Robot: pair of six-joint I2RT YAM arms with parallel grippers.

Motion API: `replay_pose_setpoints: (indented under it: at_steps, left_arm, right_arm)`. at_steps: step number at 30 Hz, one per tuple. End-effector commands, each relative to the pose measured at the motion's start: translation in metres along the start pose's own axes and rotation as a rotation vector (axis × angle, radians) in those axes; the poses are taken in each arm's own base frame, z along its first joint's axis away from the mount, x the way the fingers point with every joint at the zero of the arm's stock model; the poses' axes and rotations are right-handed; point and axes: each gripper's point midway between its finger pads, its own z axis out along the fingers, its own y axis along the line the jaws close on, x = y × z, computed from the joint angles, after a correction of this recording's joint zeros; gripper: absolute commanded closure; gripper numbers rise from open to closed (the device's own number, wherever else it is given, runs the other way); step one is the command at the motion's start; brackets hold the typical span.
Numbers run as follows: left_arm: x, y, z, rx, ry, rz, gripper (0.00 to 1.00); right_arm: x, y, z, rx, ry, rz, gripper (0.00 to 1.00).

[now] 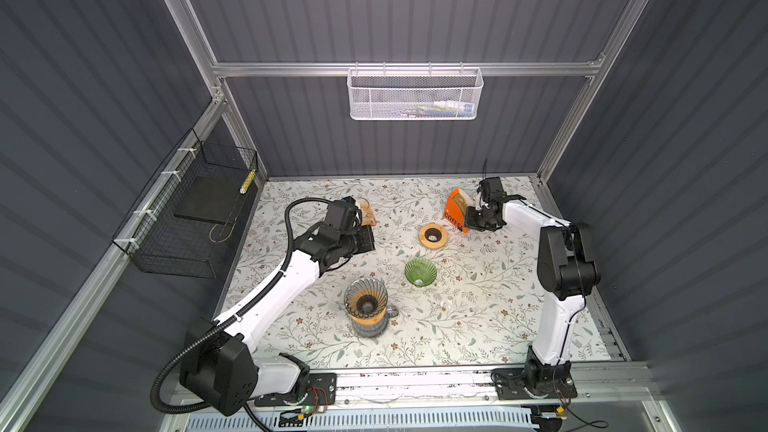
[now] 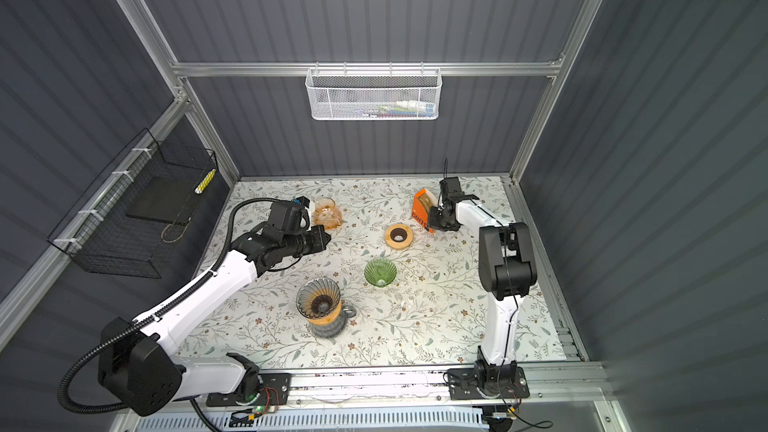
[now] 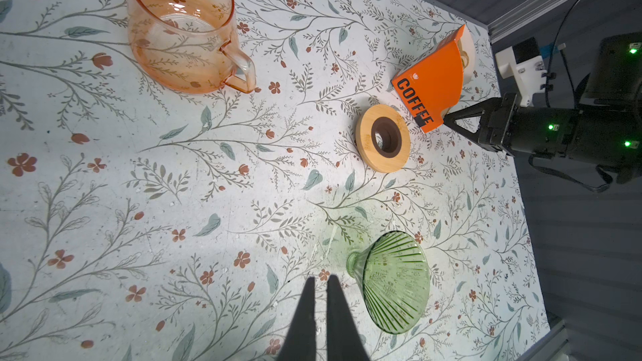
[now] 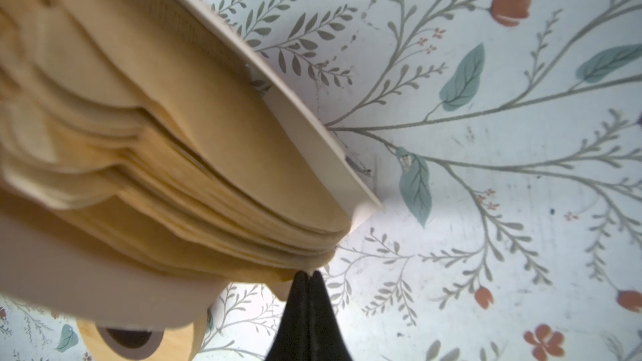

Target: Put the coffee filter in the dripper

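Two top views first: where do the coffee filters [image 1: 459, 200] sit?

Me: In both top views, upright in the orange holder [image 1: 453, 218] at the far right of the worktop [image 1: 478, 317], with my right arm [image 1: 525, 211] reaching to it. The green dripper [image 1: 420, 272] and the smoky dripper [image 1: 365, 299] are well apart from it, nearer the middle.

And the left wrist view?

Me: My left fingers [image 3: 305, 317] are all but pressed together, gripping nothing, just beside the green dripper, which stands upright. Across the worktop my right fingers [image 3: 465, 112] meet at the holder's corner, near the wooden ring [image 3: 363, 133].

Right wrist view?

Me: My right fingers are shut tight, tips touching the bottom corner of the filter stack. Whether a sheet is caught between them, I cannot tell.
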Motion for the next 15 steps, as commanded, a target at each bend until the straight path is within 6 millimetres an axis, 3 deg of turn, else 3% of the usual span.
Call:
replay_pose_setpoints:
  at_steps: [1,13,15]
  left_arm:
    - [-0.008,-0.006,-0.007,0.013,-0.031,0.026,0.90]
    - [-0.009,-0.006,-0.007,0.015,-0.036,0.025,0.90]
    - [-0.009,-0.007,-0.007,0.018,-0.038,0.025,0.90]
  right_arm:
    - [0.003,-0.001,-0.014,0.017,-0.010,-0.002,1.00]
    - [0.008,0.000,-0.022,0.008,-0.021,-0.010,1.00]
    - [0.006,0.002,-0.019,0.002,-0.018,-0.016,0.93]
